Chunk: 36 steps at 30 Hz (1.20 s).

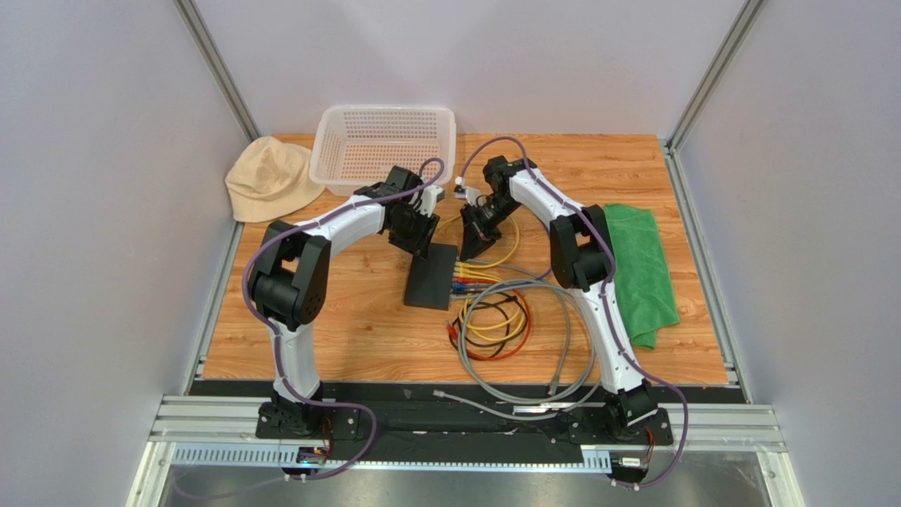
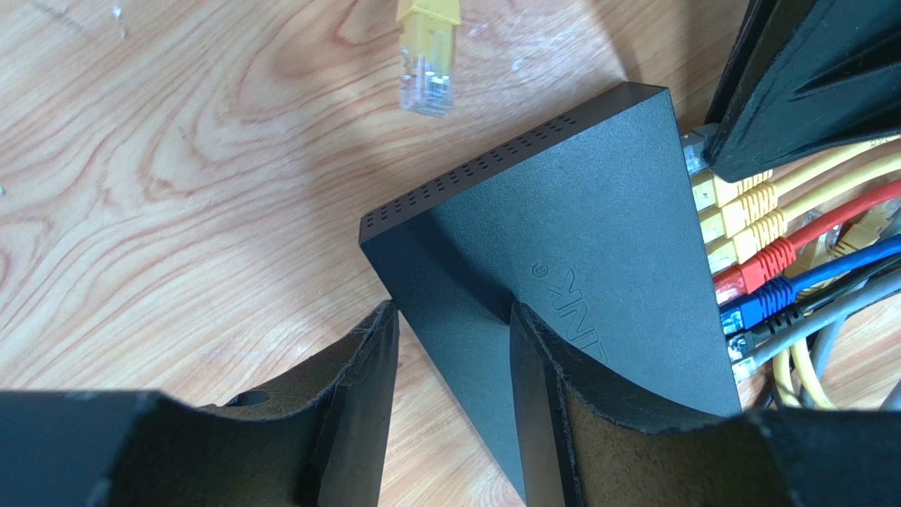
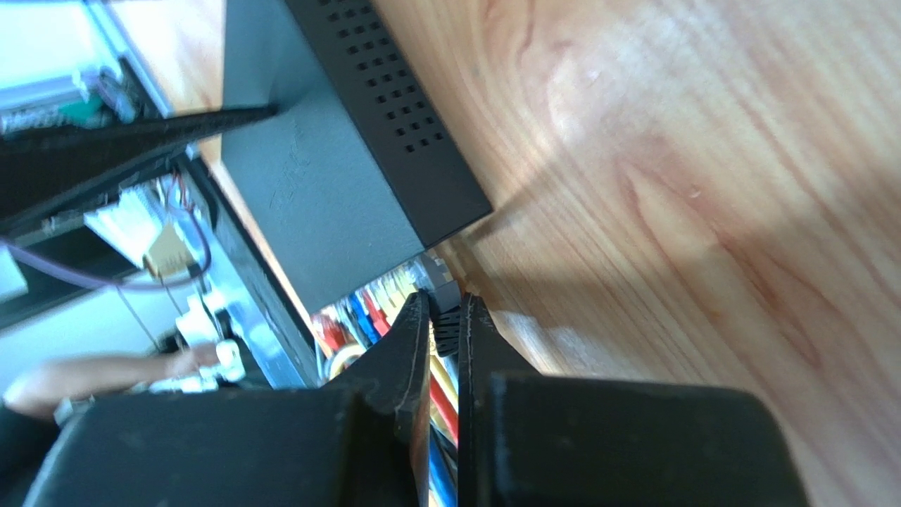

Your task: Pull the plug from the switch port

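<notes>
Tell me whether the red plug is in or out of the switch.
In: the left wrist view shows the red plug seated in the port row of the switch, beside the blue plug.

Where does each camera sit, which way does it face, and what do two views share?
Top: above, behind the arms, looking down at the table; both show whole.
Left wrist: looks down on the switch; left gripper open at its corner.
Right wrist: low, looks along the switch's vented side; right gripper closed by the plugs.
Shared: both wrist views show switch and plugs.
</notes>
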### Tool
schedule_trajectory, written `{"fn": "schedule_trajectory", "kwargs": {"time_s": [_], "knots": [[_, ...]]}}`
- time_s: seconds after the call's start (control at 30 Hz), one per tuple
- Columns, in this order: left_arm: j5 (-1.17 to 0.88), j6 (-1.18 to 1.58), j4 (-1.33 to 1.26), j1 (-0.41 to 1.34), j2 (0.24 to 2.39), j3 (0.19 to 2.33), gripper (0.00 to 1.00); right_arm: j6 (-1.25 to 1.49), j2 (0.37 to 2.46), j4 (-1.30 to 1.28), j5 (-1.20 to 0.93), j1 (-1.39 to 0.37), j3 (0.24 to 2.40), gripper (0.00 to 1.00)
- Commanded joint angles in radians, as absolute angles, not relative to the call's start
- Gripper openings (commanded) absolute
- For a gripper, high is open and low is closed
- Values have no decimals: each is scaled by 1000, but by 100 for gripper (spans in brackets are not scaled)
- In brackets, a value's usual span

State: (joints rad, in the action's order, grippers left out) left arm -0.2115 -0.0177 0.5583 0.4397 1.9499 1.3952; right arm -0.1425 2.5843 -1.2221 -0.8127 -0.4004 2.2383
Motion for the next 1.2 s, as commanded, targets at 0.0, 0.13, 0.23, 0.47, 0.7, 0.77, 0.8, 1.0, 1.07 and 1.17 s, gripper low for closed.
{"fn": "schedule_trajectory", "kwargs": {"time_s": [0.0,0.13,0.23,0.47,0.7,0.77,0.8,1.0,1.07,1.17], "knots": [[-225,-49,551,468,1983,1367,50,-371,2687,-1368,-817,-359,2266,0],[-225,-51,551,468,1982,1368,50,-367,2680,-1388,-832,-330,2266,0],[-227,-49,549,468,1983,1367,50,-370,2658,-1348,-801,-324,2249,0],[-227,-51,542,471,1971,1358,50,-301,2660,-1327,-857,-328,2224,27],[-245,-64,541,479,1965,1356,50,-239,2681,-1262,-887,-347,2278,44],[-247,-72,551,488,1976,1362,50,-235,2701,-1255,-899,-350,2307,44],[-247,-74,552,492,1974,1365,50,-230,2706,-1252,-899,-353,2312,44],[-238,-84,558,506,1979,1368,50,-180,2727,-1206,-913,-367,2312,43],[-236,-87,564,506,1985,1374,50,-178,2732,-1204,-911,-374,2312,42],[-236,-87,568,508,1990,1379,50,-155,2737,-1192,-885,-383,2309,37]]}}
